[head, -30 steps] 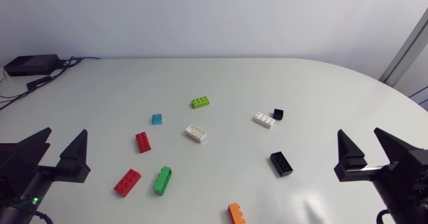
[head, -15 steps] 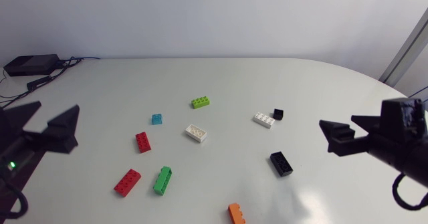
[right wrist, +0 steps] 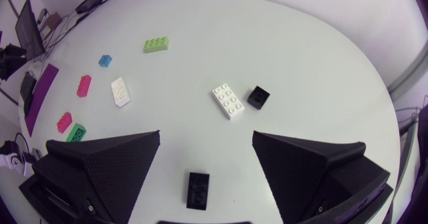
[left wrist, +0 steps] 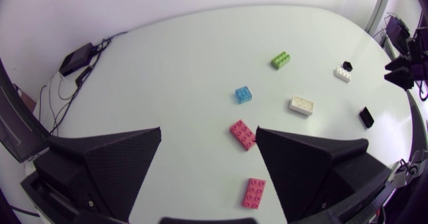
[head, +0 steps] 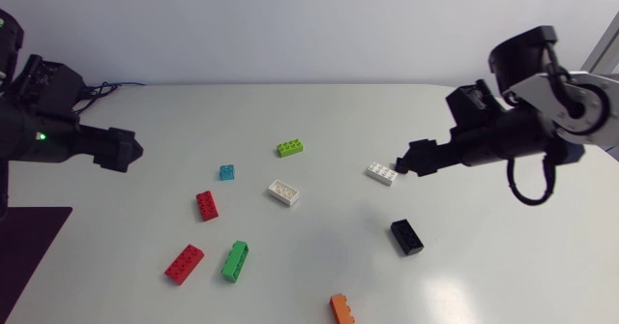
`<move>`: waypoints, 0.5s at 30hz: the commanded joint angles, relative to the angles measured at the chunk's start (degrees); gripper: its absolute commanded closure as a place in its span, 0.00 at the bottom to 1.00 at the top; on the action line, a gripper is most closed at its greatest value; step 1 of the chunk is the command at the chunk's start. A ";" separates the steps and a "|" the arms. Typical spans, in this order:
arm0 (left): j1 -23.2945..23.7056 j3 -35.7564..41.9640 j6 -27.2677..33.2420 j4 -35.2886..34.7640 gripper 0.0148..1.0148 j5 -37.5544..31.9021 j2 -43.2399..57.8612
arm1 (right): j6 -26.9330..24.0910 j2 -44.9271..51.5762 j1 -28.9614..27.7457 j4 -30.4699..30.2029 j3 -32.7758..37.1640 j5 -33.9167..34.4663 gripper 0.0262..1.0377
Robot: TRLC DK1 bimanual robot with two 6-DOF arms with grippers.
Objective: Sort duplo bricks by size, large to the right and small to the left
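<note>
Lying long axis front-to-back, the green brick point(head: 235, 260) joins two red bricks point(head: 207, 205), two white bricks point(head: 283, 192), two black bricks point(head: 407, 237) (one small), one lime brick point(head: 290, 148), one blue brick point(head: 227, 172), one orange brick point(head: 341, 309); left gripper point(left wrist: 208, 134) and right gripper point(right wrist: 206, 136) gape empty.

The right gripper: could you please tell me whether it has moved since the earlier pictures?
Yes. The right gripper has swung in from the table's near right corner and now hovers near the small black brick.
</note>
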 commanded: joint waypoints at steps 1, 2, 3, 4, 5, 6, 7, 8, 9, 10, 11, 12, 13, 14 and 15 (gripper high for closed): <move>-0.51 0.00 1.73 -0.97 0.03 -0.48 0.24 | -8.04 6.92 0.22 -1.33 3.98 -1.15 0.04; -0.51 -0.61 2.08 -0.79 0.03 -0.48 -0.37 | -10.51 9.73 -0.22 -1.42 6.00 -1.23 0.04; -0.51 -1.23 2.26 -0.61 0.03 -0.48 -1.07 | -12.79 12.90 -0.75 -1.50 8.29 -1.23 0.04; -0.42 -1.75 2.35 -0.26 0.03 -0.48 -1.78 | -14.72 15.89 -0.84 -2.12 10.48 -1.23 0.04; -0.33 -2.19 2.43 -0.09 0.03 -0.48 -2.48 | -16.39 18.52 -0.92 -2.65 12.33 -1.15 0.04; -0.25 -2.63 2.52 0.18 0.03 -0.48 -2.92 | -18.06 21.07 -0.84 -2.91 14.00 -0.88 0.04; -0.07 -2.90 2.61 0.44 0.03 -0.48 -3.36 | -19.82 23.27 -0.66 -2.91 15.41 -0.79 0.04; 0.02 -2.90 2.79 0.44 0.03 -0.48 -3.80 | -21.76 25.20 -0.48 -2.91 16.55 -0.44 0.04; 0.28 -2.90 3.23 0.44 0.03 -0.48 -4.15 | -24.04 27.22 -0.22 -3.00 17.69 0.52 0.04; 0.54 -2.90 3.84 0.44 0.03 -0.48 -4.59 | -25.71 28.98 -0.05 -2.91 18.83 1.40 0.04; 0.63 -2.98 4.10 0.53 0.03 -0.48 -5.03 | -27.12 30.92 -0.05 -3.44 20.42 1.49 0.04; 0.63 -3.07 4.19 0.62 0.03 -0.39 -5.38 | -28.70 32.94 -0.13 -4.58 22.00 1.40 0.04; 0.72 -3.16 4.28 0.79 0.03 -0.39 -5.64 | -30.28 34.69 -0.22 -5.72 23.32 1.31 0.04; 0.72 -3.34 4.19 0.88 0.03 -0.31 -5.82 | -31.60 36.19 -0.31 -5.72 23.93 1.40 0.04; 0.72 -3.34 4.19 0.88 0.03 -0.22 -6.00 | -32.65 37.86 -0.40 -5.28 24.81 1.49 0.05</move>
